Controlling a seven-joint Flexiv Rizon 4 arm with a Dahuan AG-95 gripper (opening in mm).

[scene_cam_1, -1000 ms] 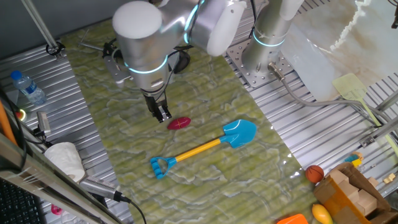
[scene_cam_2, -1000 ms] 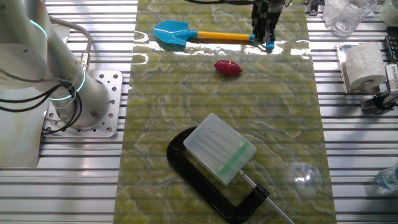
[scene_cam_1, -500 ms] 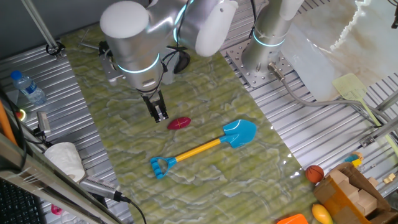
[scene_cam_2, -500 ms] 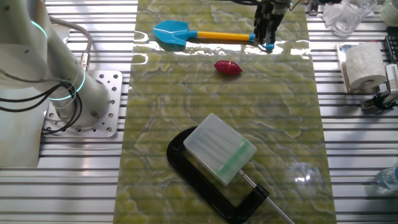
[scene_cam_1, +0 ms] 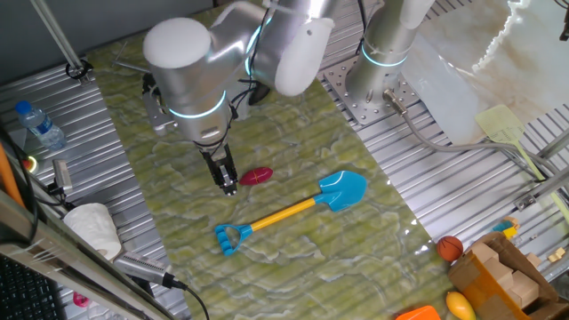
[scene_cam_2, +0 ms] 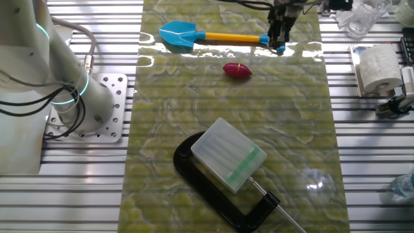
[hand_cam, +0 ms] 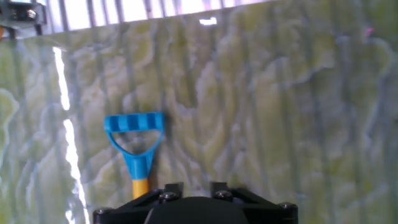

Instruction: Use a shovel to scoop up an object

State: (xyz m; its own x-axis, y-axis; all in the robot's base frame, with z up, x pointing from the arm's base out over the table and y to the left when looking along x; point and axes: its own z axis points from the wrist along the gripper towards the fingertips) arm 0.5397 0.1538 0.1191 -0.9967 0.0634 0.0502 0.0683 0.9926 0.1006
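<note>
The shovel (scene_cam_1: 342, 189) lies flat on the green mat, with a blue blade, a yellow shaft and a blue D-shaped end (scene_cam_1: 229, 237). It also shows in the other fixed view (scene_cam_2: 178, 34), and its D end shows in the hand view (hand_cam: 134, 124). The dark red oval object (scene_cam_1: 255, 176) lies on the mat beside the shaft, also visible in the other fixed view (scene_cam_2: 237, 70). My gripper (scene_cam_1: 228, 185) points down just left of the object, above the mat and short of the D end (scene_cam_2: 278, 44). Its fingers stand slightly apart and hold nothing (hand_cam: 193, 186).
A pale translucent box held in a black C-clamp (scene_cam_2: 228, 155) sits on the mat's other end. A water bottle (scene_cam_1: 40, 124), a tissue roll (scene_cam_2: 375, 68), an orange ball (scene_cam_1: 450, 247) and wooden blocks (scene_cam_1: 502, 276) lie off the mat. My own base (scene_cam_2: 97, 110) stands beside it.
The arm has swung a little and the gripper has moved down and toward the shovel's D end. The shovel and the red object have not moved.
</note>
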